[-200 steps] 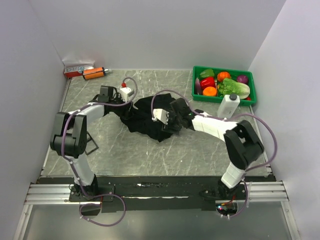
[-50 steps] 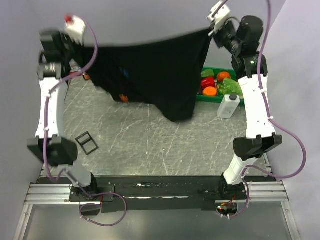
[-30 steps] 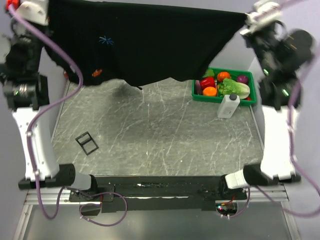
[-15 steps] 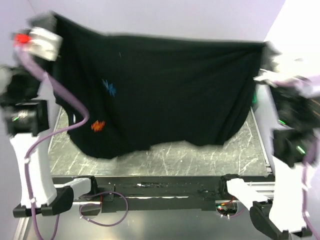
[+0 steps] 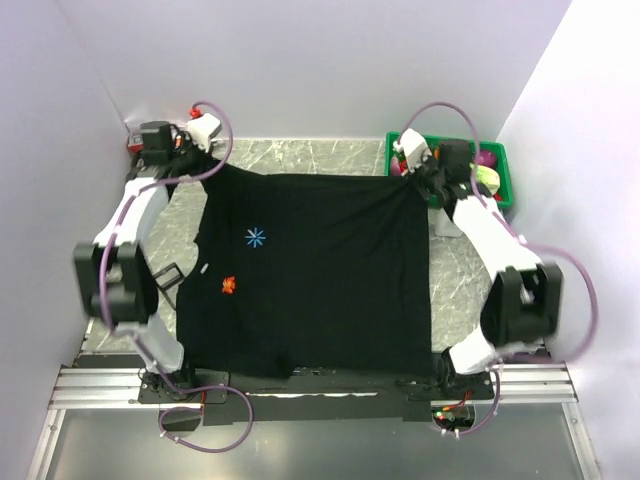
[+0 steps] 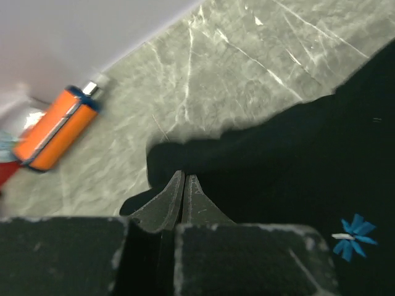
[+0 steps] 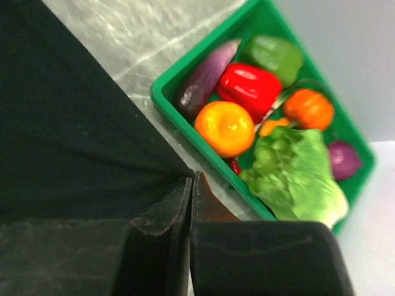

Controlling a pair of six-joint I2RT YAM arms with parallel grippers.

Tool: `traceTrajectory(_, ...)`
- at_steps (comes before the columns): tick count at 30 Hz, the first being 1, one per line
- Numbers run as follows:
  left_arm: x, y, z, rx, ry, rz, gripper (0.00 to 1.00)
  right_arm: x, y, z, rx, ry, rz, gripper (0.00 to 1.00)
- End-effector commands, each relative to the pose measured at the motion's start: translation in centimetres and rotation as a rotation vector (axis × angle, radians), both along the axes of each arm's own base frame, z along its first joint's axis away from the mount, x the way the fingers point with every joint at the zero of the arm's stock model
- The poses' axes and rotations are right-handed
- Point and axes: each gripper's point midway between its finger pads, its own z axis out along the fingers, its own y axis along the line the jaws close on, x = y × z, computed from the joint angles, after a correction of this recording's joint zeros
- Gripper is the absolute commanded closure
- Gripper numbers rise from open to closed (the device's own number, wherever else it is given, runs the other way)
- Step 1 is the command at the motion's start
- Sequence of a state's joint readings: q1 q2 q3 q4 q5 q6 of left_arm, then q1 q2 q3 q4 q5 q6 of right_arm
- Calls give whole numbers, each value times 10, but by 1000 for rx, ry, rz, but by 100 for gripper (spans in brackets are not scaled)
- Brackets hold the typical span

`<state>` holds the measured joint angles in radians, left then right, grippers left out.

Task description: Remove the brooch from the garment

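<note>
- The brooch, a tiny orange speck, sits on the left part of the garment. It is nearer the arm bases than the blue starburst mark and apart from it.
- The garment is held up by its far corners, spread out and black over most of the grey-green veined worktop, and its near hem reaches the rail by the arm bases. Plain pale walls close in the left, far and right sides.
- By the far left wall an orange cylinder lies on the bare worktop. At the far right a green bin of vegetables stands just beside the garment's corner.
- The left arm stretches along the left edge of the cloth toward the far wall. The left end effector is clenched, its two fingers pressed together on a raised fold at the garment's far-left corner.
- The right arm reaches the same way up the right edge. The right end effector is clenched on the garment's far-right corner, where the edge of the cloth runs in to the fingertips.
- Neither wrist view shows the brooch; the left one catches only the starburst mark at its lower right.
- From above the brooch is too small for its shape to be made out.
- The right arm covers much of the bin in the top view, and the cloth hides the worktop beneath it.
</note>
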<state>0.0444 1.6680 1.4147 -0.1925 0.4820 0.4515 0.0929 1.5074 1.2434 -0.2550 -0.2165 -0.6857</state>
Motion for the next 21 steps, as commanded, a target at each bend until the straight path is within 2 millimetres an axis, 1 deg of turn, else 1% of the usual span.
traceTrajectory(1,46,-5,27,-86,-50,9,99,64,-10,51,-15,-164,-84,100)
traceTrajectory(2,56,-3,35,-92,-69,19,99,79,-10,30,-23,-125,-90,100)
traceTrajectory(3,68,-1,18,-107,-39,41,99,92,-11,43,-24,-154,-107,100)
traceTrajectory(4,76,3,13,-101,-31,70,99,101,-15,40,-40,-152,-139,100)
traceTrajectory(5,86,6,22,-95,-52,80,99,114,-15,16,-58,-108,-155,100)
traceTrajectory(6,95,9,3,-91,-16,95,99,127,-16,33,-59,-145,-177,100)
traceTrajectory(7,102,14,7,-83,-31,122,99,133,-24,31,-79,-137,-229,100)
traceTrajectory(8,106,16,2,-81,-27,135,99,142,-24,14,-71,-103,-252,100)
traceTrajectory(9,109,17,3,-83,-38,146,92,150,-23,32,-52,-134,-263,87)
traceTrajectory(10,108,17,3,-83,-36,146,68,151,-21,32,-40,-120,-263,76)
traceTrajectory(11,107,18,3,-86,-33,147,60,148,-13,30,-20,-88,-234,66)
traceTrajectory(12,103,16,12,-103,-40,153,50,144,-5,36,11,-81,-224,55)
traceTrajectory(13,98,16,14,-113,-35,159,42,139,7,41,42,-74,-188,51)
traceTrajectory(14,88,12,37,-133,-66,147,41,127,20,57,87,-78,-141,47)
traceTrajectory(15,80,10,47,-158,-69,147,40,117,37,57,102,-64,-102,44)
traceTrajectory(16,69,7,45,-173,-55,147,35,108,47,62,116,-63,-76,42)
traceTrajectory(17,50,6,78,-189,-111,145,32,94,57,84,141,-94,-47,39)
traceTrajectory(18,38,4,84,-205,-116,142,31,82,67,79,146,-74,-23,38)
traceTrajectory(19,22,1,67,-209,-75,140,29,70,84,83,158,-71,12,37)
traceTrajectory(20,-1,-2,86,-213,-101,122,29,54,93,97,185,-81,36,37)
traceTrajectory(21,-17,-11,80,-217,-74,67,29,38,105,82,203,-19,77,37)
